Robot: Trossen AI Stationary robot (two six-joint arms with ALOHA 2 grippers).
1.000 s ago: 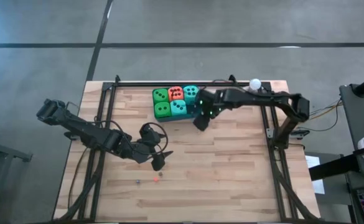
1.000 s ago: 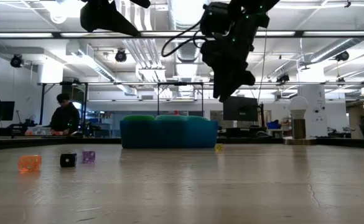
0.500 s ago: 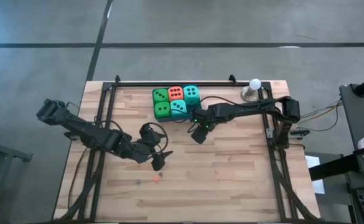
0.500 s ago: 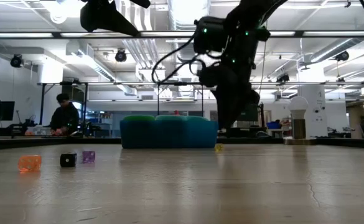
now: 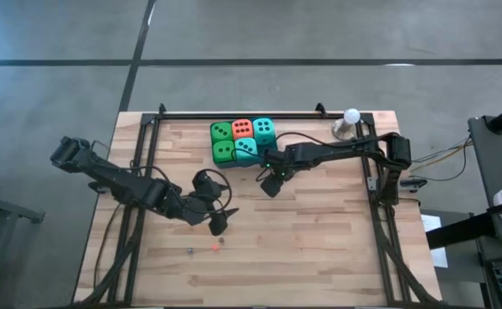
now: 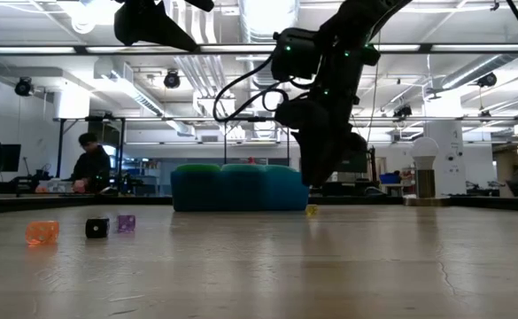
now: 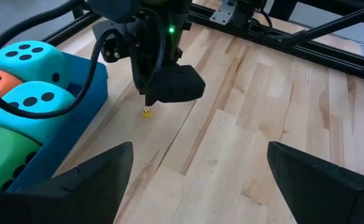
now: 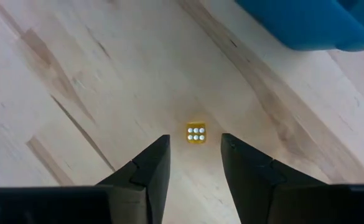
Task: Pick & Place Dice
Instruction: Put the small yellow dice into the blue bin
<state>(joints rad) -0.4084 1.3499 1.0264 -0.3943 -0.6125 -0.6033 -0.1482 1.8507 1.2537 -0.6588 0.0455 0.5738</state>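
Five soft dice sit in the blue tray (image 7: 82, 112) at the far middle of the table: two green (image 5: 221, 131) (image 5: 224, 151), one orange-red (image 5: 243, 128) and two teal (image 5: 264, 129) (image 5: 246, 149). A tiny yellow die (image 8: 196, 132) lies flat on the wood just beside the tray, white pips up. My right gripper (image 8: 195, 140) points down over it, open, one finger on either side of it, clear of it. My left gripper (image 5: 218, 225) hangs wide open above the table's near left part, with nothing between its fingers.
Three tiny dice lie near the front edge: orange (image 6: 42, 232), black (image 6: 96, 228) and purple (image 6: 126, 222). A white ball on a metal stand (image 5: 351, 116) is at the far right. Black frame rails (image 5: 233, 114) border the table. A person (image 6: 92, 164) sits in the room beyond.
My right gripper has come down from above the tray's near right corner toward the table, shifting slightly toward the near edge, and now stands low over the yellow die. The dice in the tray have not moved.
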